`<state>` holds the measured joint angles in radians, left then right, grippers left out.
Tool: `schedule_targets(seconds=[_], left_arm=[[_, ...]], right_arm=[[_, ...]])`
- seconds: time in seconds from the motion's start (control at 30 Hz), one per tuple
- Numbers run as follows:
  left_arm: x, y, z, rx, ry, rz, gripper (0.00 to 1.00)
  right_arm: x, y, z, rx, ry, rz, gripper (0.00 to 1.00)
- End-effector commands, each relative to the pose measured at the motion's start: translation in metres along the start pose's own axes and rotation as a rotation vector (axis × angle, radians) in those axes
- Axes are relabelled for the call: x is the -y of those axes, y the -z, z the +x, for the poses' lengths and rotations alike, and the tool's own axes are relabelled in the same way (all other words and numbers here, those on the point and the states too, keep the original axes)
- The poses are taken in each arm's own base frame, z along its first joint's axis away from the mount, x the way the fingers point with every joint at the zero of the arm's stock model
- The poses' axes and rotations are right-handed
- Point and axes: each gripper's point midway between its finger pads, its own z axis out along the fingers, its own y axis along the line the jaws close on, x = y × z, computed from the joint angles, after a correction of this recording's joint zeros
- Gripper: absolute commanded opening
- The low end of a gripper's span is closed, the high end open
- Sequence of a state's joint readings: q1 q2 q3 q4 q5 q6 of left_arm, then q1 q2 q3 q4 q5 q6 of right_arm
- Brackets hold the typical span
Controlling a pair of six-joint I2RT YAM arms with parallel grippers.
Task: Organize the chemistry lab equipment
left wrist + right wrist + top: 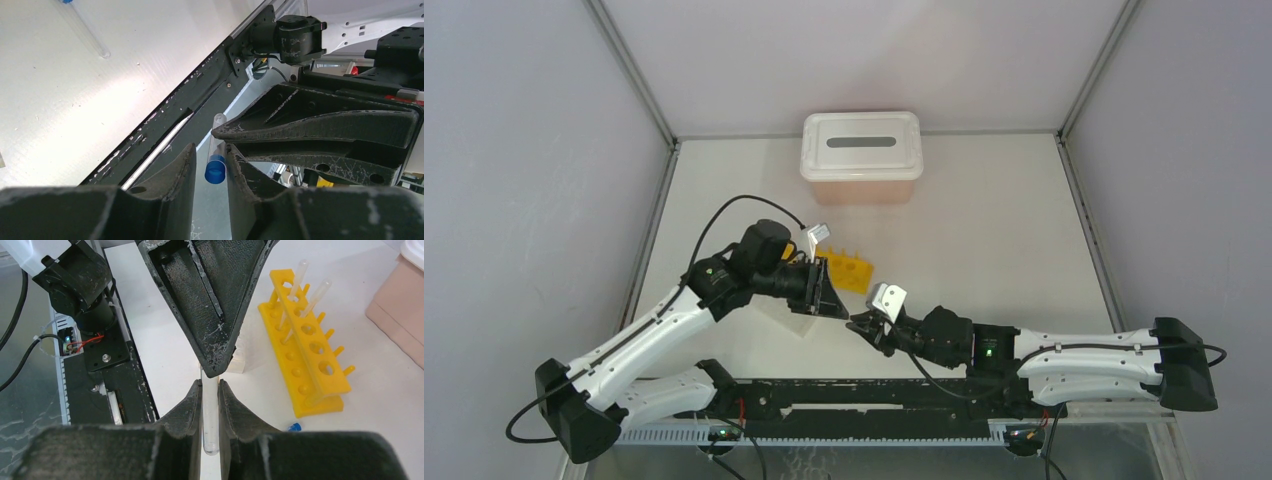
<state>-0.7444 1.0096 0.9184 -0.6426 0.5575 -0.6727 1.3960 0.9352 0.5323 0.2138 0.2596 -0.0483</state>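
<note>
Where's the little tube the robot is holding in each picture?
Top: too small to make out; it sits where the left gripper and right gripper meet.
Left wrist: tube low centre, blue cap end nearest the camera.
Right wrist: the tube is low centre, pinched by the right gripper, round end nearest.
Shared landmark: the black rail, seen in all three views.
</note>
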Motion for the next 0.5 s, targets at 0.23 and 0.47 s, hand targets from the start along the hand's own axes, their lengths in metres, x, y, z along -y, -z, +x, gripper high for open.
schedule_targets(seconds=[0.23,0.47], left_arm=[[-0.0015,0.0035,0.0076,-0.017,-0.029,0.016,0.27],[0.0,0.0055,0.0088,-0.015,-0.03,0.022,0.35]], right_arm=[[-0.0004,-0.0028,-0.0331,0.088,-0.018,-0.005,0.06],[0.0005,-0.005,-0.0321,0.086,-0.023,-0.007,0.05]])
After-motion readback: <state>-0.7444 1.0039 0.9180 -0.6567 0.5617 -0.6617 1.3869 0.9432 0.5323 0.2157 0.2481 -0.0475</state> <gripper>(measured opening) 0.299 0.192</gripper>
